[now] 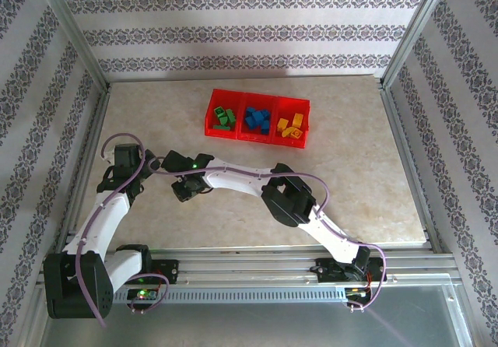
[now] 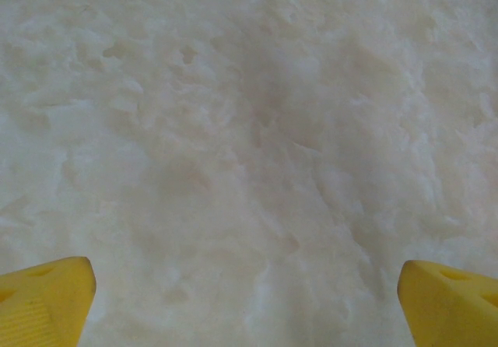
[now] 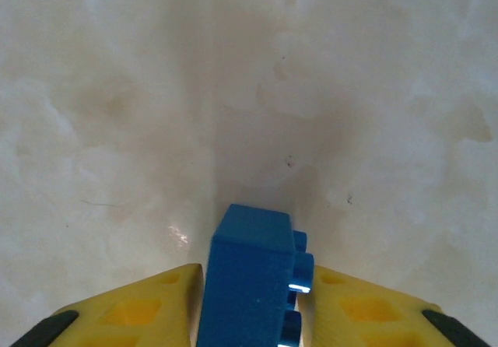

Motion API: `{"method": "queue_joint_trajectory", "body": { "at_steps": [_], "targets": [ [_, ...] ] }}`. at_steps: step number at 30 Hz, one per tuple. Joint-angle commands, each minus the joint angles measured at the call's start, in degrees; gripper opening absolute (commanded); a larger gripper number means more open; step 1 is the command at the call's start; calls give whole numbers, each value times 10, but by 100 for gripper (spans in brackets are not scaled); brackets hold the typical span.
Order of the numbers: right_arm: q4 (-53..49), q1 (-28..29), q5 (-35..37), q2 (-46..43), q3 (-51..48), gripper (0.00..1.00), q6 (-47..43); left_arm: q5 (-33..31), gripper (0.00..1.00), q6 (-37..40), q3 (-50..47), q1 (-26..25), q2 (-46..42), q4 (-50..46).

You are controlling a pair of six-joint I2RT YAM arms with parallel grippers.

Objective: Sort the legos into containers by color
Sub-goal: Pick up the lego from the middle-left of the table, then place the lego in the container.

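Note:
A blue lego [image 3: 247,289] stands on the pale table between the yellow fingers [image 3: 148,308] of my right gripper [image 3: 253,275], studs facing right, and both fingers press against it. From above, that gripper [image 1: 184,190] is low over the table's left middle. My left gripper [image 2: 247,275] is open wide over bare table, with nothing between its fingertips; seen from above it [image 1: 113,177] sits at the left side. The red tray [image 1: 257,138] at the back holds green legos [image 1: 224,116] in its left container, blue legos [image 1: 257,119] in the middle one and yellow-orange legos [image 1: 291,125] in the right one.
Metal frame rails [image 1: 93,141] and patterned walls border the table on the left, right and back. The two arms cross the near left half of the table, the right arm's white links [image 1: 241,177] reaching leftward.

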Motion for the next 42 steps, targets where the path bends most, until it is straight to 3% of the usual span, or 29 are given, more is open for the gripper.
{"method": "queue_joint_trajectory", "body": {
  "at_steps": [1, 12, 24, 32, 42],
  "targets": [
    [-14, 0, 0, 5, 18, 32, -5, 2, 100, 3, -6, 11, -4, -5],
    [25, -30, 40, -108, -84, 27, -6, 13, 100, 16, 2, 11, -5, -10],
    [46, -151, 116, -247, -205, 27, -24, 50, 100, 24, 1, 12, -30, 3],
    [65, -227, 125, -231, -209, 27, -29, 76, 100, 27, 0, 12, -24, 16],
    [60, -280, 100, -174, -162, 27, -33, 85, 100, 32, 2, 12, -18, 19]
  ]
}}
